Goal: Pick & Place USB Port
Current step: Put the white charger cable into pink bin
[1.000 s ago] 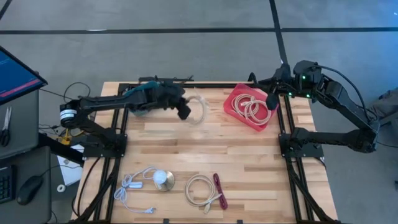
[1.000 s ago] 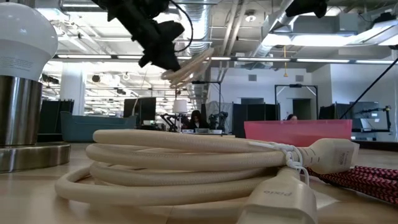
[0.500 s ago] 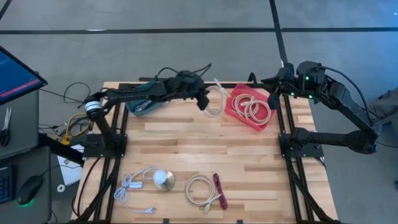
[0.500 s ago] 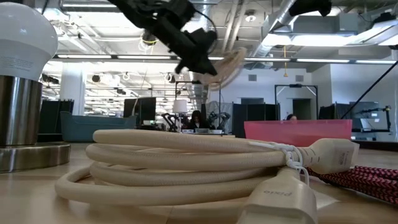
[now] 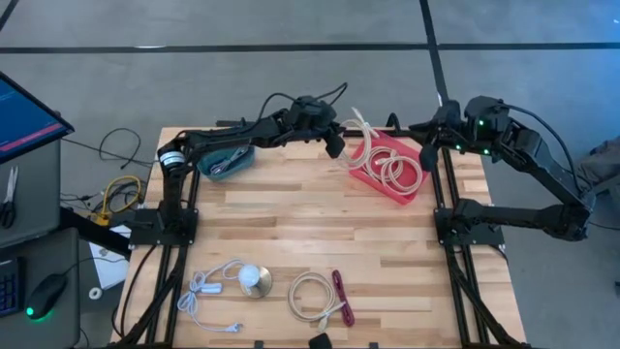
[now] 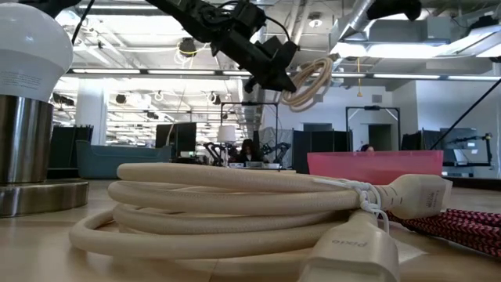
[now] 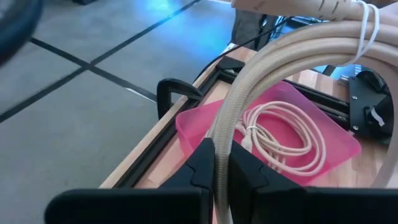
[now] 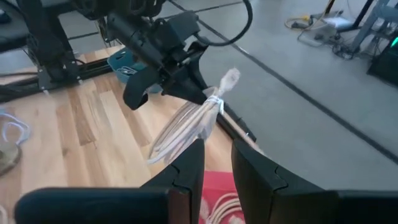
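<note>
A cream USB cable, coiled and tied [image 5: 359, 134], is held in the air by my left gripper [image 5: 337, 145] over the left edge of the red tray [image 5: 366, 174] at the table's far right. The same coil [image 6: 310, 79] shows high up in the low view and as a coil [image 8: 186, 127] in the right wrist view. A second cream coil [image 7: 281, 134] lies flat inside the tray [image 7: 339, 140]. My right gripper [image 5: 425, 153] hovers by the tray's right corner, open by a narrow gap and holding nothing. My left gripper pinches the coil's loop [image 7: 222, 146] between its two fingers [image 7: 204, 163], which lie across the strands. It comes from the table's left, slanting down. The coil is lifted clear and juts out past the fingertips, tilted, with its tied end [image 7: 364, 22] uppermost.
A teal bowl [image 5: 225, 160] sits at the far left. Along the near edge lie a small lamp with a white cord [image 5: 254, 281], another cream cable coil [image 5: 312, 296] and a red braided cable [image 5: 342, 297]. Bare wood fills the table's middle.
My left gripper has swung toward the table's right along the far edge, carrying the coil from over the middle of the far side to the tray's left edge. The coil stays lifted clear.
</note>
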Controlling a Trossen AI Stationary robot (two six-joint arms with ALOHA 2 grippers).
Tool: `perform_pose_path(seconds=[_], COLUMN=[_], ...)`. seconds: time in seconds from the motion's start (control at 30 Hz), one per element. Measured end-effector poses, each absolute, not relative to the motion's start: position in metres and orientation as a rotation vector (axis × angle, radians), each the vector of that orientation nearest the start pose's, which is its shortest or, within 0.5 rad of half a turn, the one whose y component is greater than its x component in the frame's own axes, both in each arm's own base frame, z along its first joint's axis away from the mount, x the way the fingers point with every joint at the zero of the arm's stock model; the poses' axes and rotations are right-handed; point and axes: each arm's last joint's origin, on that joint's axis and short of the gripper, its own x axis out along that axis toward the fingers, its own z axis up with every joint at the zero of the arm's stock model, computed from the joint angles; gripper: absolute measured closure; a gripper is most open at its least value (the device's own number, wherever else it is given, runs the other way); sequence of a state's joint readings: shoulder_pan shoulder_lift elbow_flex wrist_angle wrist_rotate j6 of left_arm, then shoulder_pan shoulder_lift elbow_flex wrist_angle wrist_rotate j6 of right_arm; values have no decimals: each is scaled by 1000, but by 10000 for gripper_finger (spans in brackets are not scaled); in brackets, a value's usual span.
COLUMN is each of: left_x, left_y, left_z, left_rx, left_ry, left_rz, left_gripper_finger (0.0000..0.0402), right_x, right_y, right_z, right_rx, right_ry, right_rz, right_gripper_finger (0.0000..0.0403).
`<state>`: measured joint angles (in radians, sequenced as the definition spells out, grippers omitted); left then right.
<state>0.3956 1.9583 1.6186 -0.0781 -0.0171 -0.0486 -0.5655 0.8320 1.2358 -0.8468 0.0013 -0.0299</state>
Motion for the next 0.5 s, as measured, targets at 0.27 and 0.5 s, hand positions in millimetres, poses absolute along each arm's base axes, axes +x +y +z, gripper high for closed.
perform_pose_path(seconds=[0.27, 0.5], left_x=[423, 423], left_y=[177, 177], left_z=[288, 288], left_rx=[-123, -123], left_ry=[385, 384], left_rz=[417, 417], left_gripper_finger=[385, 385], right_x=[127, 165], right_y=[-81, -94], right_z=[389, 372], right_rx=[398, 462], right_ry=[561, 646], right_rz=[-623, -600], right_gripper_finger=[301, 223])
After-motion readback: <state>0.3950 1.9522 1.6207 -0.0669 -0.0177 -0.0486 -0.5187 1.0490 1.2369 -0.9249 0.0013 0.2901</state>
